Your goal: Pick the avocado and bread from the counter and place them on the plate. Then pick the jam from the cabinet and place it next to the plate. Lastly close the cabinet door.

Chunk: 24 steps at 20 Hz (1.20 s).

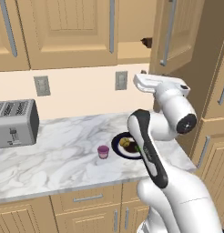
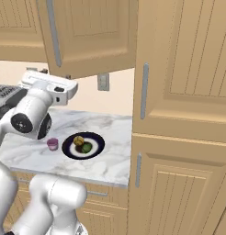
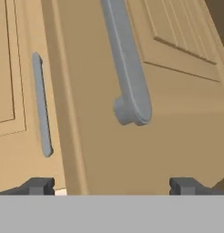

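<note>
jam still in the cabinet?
No. The jam stands on the counter, just beside the plate that holds the avocado and bread.

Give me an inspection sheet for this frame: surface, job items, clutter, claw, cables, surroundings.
Surface: white marble counter, light wooden drawers below.
Job items: plate on the counter with the bread and avocado on it; jam stands on the counter beside the plate, apart from it; cabinet door open.
Clutter: toaster at the counter's left end; a dark item on the cabinet shelf, too small to identify.
Claw: claw open, empty, raised at the open door, facing the lower end of its bar handle, not touching.
Cables: nothing seen.
Surroundings: two wall outlets on the backsplash; tall panelled cabinets to the right.
</note>
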Tool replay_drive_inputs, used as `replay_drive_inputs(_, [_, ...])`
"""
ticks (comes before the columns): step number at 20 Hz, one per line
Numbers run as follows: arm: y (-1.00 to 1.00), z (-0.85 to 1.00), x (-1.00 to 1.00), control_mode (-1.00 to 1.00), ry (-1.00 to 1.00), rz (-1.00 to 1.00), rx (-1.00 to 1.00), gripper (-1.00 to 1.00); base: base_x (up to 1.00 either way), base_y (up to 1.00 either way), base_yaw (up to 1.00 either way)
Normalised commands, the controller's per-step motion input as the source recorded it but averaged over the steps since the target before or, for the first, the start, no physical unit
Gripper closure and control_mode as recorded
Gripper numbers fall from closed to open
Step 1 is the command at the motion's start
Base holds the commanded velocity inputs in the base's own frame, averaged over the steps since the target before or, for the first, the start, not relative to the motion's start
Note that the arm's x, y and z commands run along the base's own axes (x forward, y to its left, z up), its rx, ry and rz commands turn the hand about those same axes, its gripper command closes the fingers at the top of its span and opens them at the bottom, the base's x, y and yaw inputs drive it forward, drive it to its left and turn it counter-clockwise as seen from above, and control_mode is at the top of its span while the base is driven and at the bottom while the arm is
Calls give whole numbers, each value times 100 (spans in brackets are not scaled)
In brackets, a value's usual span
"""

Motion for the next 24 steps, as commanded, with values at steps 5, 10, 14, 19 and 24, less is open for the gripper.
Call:
replay_drive_inputs(5, [44,-19,100,-100,5,-13,4,-100,0,0,0])
replay_drive_inputs(10, [9,-23,100,-100,14,-3,14,-100,0,0,0])
replay_drive_inputs(14, [0,-9,100,-100,25,0,26,-100,0,0,0])
replay_drive_inputs(19, [-1,-21,100,-100,34,0,27,-100,0,0,0])
replay_drive_inputs(24, [-20,-68,100,-100,30,0,12,-100,0,0,0])
